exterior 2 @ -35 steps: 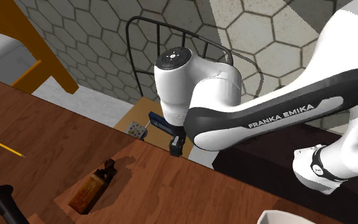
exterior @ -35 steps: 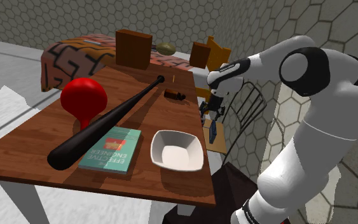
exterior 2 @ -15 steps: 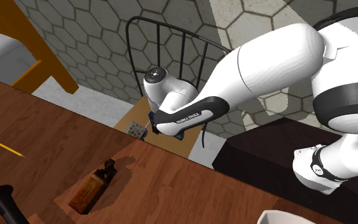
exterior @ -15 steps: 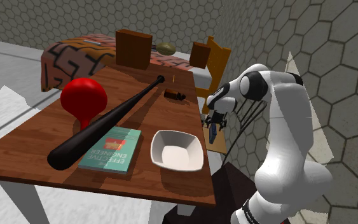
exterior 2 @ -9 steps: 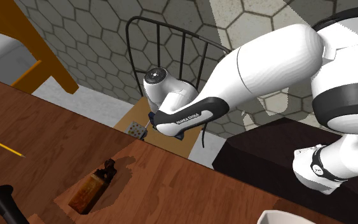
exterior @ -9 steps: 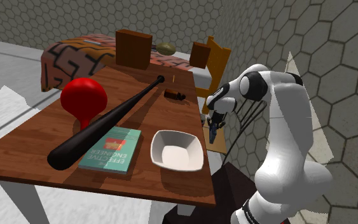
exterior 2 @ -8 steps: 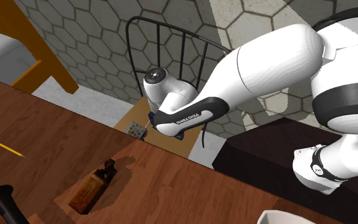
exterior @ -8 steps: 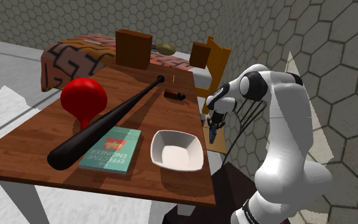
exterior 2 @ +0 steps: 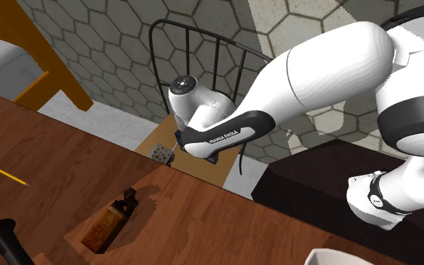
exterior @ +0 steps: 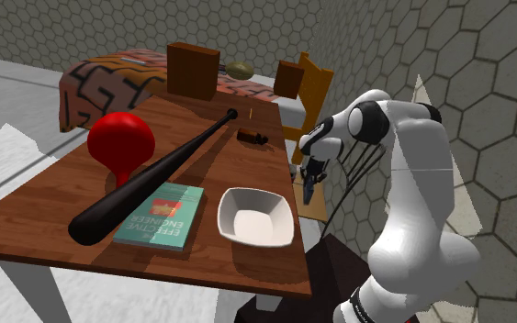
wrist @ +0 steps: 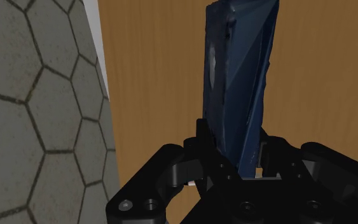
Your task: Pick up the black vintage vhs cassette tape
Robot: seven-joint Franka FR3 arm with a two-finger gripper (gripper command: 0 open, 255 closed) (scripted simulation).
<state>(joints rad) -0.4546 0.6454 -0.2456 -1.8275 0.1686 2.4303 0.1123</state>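
Hand [wrist: 236, 145] is pinching a dark blue VHS cassette [wrist: 238, 83] between its two fingers. The cassette stands on edge and sticks out well past the fingertips. In the shoulder view we see the hand [exterior: 310, 174] pointing down just off the right edge of the wooden surface [exterior: 219, 165]. The cassette hangs under it, over the tan seat [exterior: 316, 211] of a chair with a black wire back [exterior 2: 195, 49]. We can't tell whether the cassette touches the seat. The white arm [exterior 2: 308, 83] bends over from the stand side, elbow high.

On the surface:
- A white bowl [exterior: 256, 217] sits near the edge closest to the hand.
- A teal book [exterior: 162, 214] lies just beside the bowl.
- A black baseball bat [exterior: 151, 179] lies diagonally, its thick end next to the book.
- A red bulb-shaped object [exterior: 120, 142] sits beyond the bat.
- A small brown bottle-like item [exterior 2: 108, 220] and a yellow pencil [exterior 2: 4, 173] lie further along.

Grey hexagon-tiled wall [wrist: 37, 127] is beside the chair.
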